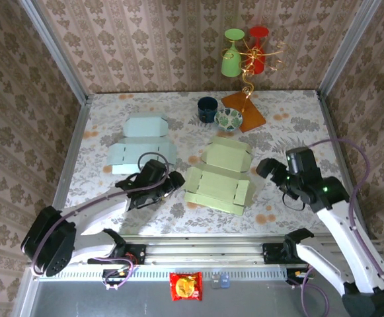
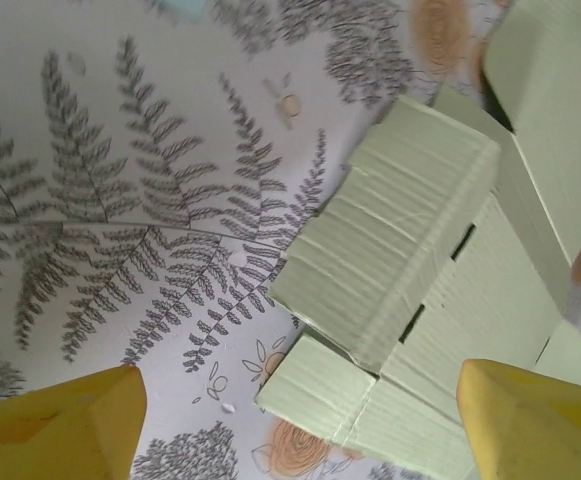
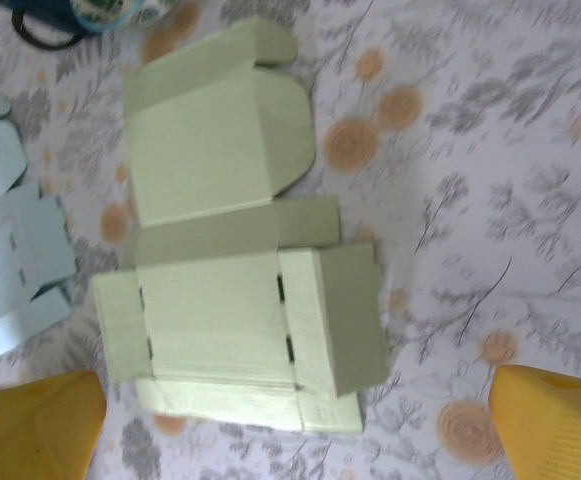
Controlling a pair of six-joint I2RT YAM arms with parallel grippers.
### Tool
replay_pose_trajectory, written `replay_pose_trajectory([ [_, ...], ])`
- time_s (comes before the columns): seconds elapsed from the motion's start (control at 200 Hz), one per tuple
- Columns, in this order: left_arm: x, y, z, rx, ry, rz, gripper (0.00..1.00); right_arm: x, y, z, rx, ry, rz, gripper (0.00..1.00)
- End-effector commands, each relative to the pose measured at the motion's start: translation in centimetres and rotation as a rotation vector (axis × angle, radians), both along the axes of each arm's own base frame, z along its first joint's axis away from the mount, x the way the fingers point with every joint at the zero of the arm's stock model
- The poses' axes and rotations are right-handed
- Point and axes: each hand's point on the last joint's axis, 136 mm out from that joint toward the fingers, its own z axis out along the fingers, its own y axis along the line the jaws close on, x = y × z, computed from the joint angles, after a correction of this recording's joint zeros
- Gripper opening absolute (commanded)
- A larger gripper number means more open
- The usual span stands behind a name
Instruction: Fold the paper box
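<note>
The pale green paper box [image 1: 217, 178] lies unfolded on the patterned table, its lid panel toward the back. In the left wrist view its left side flap [image 2: 390, 240] stands partly raised, and a corner flap [image 2: 320, 385] lies flat between my yellow fingers. My left gripper [image 1: 172, 179] sits low at the box's left edge, open [image 2: 300, 430], touching nothing. My right gripper [image 1: 266, 166] hovers just off the box's right edge, open [image 3: 295, 430]. From the right wrist, the box [image 3: 220, 300] shows its right flap [image 3: 345, 320] folded up.
A light blue flat box blank [image 1: 142, 142] lies back left. A dark mug [image 1: 208, 109], a patterned bowl [image 1: 229, 119] and an orange stand [image 1: 244, 109] hung with green and red cups sit at the back. A snack packet [image 1: 186, 286] lies below the front rail.
</note>
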Motion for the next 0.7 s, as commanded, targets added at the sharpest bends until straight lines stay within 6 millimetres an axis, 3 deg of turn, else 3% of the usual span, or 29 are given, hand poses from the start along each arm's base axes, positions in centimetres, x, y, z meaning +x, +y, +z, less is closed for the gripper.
replay_pose_trajectory([
  [0.0, 1.5, -2.4, 1.4, -0.177, 0.002, 0.109, 0.79, -0.8, 2.3, -1.8, 0.134, 0.064, 0.017, 0.98],
  [0.1, 1.9, -3.7, 0.7, -0.234, 0.028, 0.148, 0.74, -0.6, 4.0, -3.2, 0.232, 0.084, 0.019, 0.92],
  [0.285, 1.8, -5.7, -0.6, -0.313, 0.076, 0.211, 0.66, -0.1, 4.8, -4.5, 0.348, 0.061, -0.041, 0.89],
  [0.53, 0.9, -5.2, -1.6, -0.308, 0.104, 0.288, 0.59, -0.3, 5.1, -6.0, 0.375, 0.109, -0.064, 0.86],
  [0.695, 1.6, -5.1, -1.7, -0.317, 0.073, 0.31, 0.54, -0.4, 5.4, -7.0, 0.406, 0.134, -0.08, 0.86],
])
